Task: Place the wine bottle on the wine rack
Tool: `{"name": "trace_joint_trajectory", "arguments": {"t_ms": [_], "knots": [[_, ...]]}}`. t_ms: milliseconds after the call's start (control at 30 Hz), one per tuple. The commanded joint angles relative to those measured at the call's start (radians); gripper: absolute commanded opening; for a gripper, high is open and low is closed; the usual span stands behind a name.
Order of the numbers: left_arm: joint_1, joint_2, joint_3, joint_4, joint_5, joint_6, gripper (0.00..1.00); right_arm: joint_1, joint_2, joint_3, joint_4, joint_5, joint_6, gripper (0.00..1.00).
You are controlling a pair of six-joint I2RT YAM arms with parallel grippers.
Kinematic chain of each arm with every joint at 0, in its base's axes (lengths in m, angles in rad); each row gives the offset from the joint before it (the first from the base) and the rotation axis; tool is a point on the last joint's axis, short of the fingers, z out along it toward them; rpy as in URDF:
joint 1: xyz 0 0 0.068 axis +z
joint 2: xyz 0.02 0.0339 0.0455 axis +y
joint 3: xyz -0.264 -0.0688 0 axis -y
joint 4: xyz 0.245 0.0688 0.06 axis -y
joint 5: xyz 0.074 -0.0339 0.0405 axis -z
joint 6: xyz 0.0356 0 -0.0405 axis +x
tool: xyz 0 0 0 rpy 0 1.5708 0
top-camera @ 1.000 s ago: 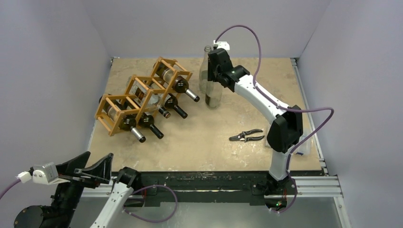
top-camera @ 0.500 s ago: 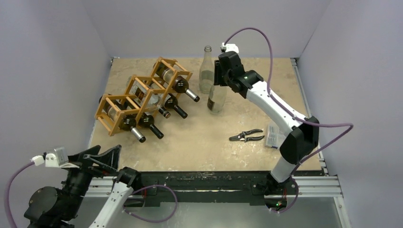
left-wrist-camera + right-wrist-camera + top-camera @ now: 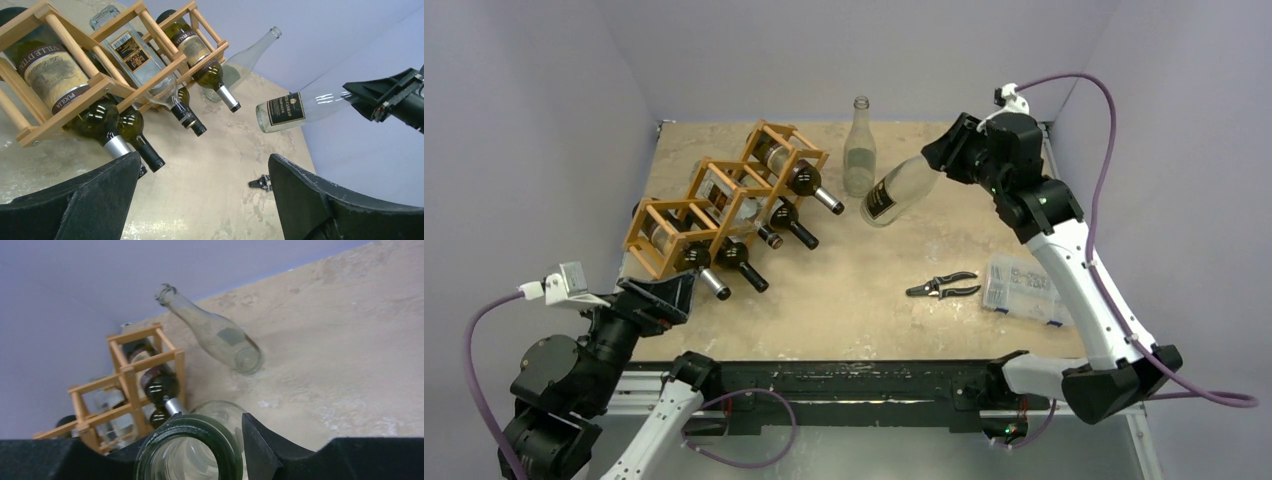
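**Fig. 1.** Clear wine bottle (image 3: 896,193) held tilted above the table, right of the wine rack (image 3: 102,82), base toward it. Right gripper (image 3: 939,158) is clamped on its neck. Left gripper (image 3: 204,161) stands wide apart, holding nothing. Glass is rigid, slick and breakable (apparently empty, so probably light). Held at the neck, the base may swing.

The black right gripper (image 3: 938,160) covers the neck of the clear glass wine bottle with a black label (image 3: 890,196). The right finger of the black left gripper (image 3: 202,159) hides most of the dark pliers (image 3: 259,182) just behind it, probably the handles.
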State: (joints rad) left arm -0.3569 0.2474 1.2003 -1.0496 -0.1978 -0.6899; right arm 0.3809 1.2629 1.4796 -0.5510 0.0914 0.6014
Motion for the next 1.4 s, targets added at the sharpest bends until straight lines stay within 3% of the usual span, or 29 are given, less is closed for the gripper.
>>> {"name": "trace_joint_trajectory", "arguments": {"t_ms": [0, 333, 533, 833, 1067, 1367], "knots": [[-0.005, 0.044, -0.016, 0.126, -0.033, -0.071, 1.0, 0.006, -0.087, -0.029, 0.32, -0.203, 0.277, 0.0], [-0.005, 0.052, -0.095, 0.286, -0.034, -0.234, 1.0, 0.014, -0.054, -0.221, 0.842, -0.278, 0.704, 0.0], [-0.004, 0.052, -0.211, 0.481, 0.028, -0.264, 1.0, 0.117, -0.002, -0.287, 1.116, -0.151, 0.886, 0.0], [-0.004, 0.035, -0.451, 0.83, 0.05, -0.398, 1.0, 0.294, 0.186, -0.187, 1.31, -0.066, 1.026, 0.0], [-0.004, 0.031, -0.668, 1.209, -0.055, -0.49, 1.0, 0.406, 0.285, -0.108, 1.365, -0.011, 1.056, 0.0], [-0.004, 0.171, -0.727, 1.453, -0.199, -0.512, 1.0, 0.5, 0.396, -0.043, 1.462, 0.047, 1.104, 0.0]]}}
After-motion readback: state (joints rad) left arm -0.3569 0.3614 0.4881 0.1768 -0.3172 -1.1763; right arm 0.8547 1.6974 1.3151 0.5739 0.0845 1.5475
